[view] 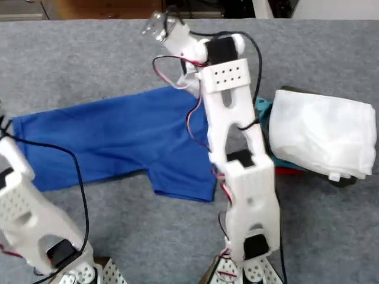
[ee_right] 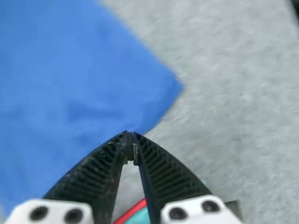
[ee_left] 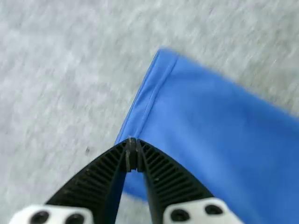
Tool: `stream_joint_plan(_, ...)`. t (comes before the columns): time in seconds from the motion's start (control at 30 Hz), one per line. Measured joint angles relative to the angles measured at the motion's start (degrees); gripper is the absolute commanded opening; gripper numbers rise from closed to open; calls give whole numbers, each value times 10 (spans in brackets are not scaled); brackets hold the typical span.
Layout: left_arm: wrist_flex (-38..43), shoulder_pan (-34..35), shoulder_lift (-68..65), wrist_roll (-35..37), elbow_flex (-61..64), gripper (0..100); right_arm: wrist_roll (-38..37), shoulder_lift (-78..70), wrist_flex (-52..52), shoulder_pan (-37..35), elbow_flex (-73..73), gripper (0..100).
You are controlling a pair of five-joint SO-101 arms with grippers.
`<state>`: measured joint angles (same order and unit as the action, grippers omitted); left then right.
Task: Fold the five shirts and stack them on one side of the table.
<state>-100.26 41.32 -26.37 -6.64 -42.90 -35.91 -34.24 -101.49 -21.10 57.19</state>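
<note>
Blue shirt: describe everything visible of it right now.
The blue shirt is plain soft cloth with a stitched hem, lying flat and spread lengthwise on the grey table, one short sleeve pointing toward the arms. The left gripper, shut, sits at its hem corner; the right arm crosses above its other end.

Overhead camera spans the table (view: 89, 65); both wrist cameras closely share the blue shirt (view: 118, 142).
</note>
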Motion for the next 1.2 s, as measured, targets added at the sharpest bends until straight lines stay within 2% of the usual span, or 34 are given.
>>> stream_joint_plan(0.13,55,6,106,-4,174,20,-33,113,2,-28,-206,9)
stream_joint_plan(0.23,149,20,171,-4,326,20,-55,178,24,-32,-339,16)
stream_joint_plan(0.4,311,52,237,-4,572,20,-113,264,66,-36,-529,148)
stream_joint_plan(0.53,417,82,254,-4,698,20,-140,338,113,-50,-662,155)
stream_joint_plan(0.77,528,116,262,-4,804,20,-153,468,210,-146,-869,156)
stream_joint_plan(0.87,546,122,268,-4,811,20,-153,478,273,-178,-939,167)
stream_joint_plan(0.97,548,123,268,-4,812,20,-138,466,326,-191,-958,207)
stream_joint_plan(1.2,548,124,268,-4,812,20,-125,349,372,-192,-937,210)
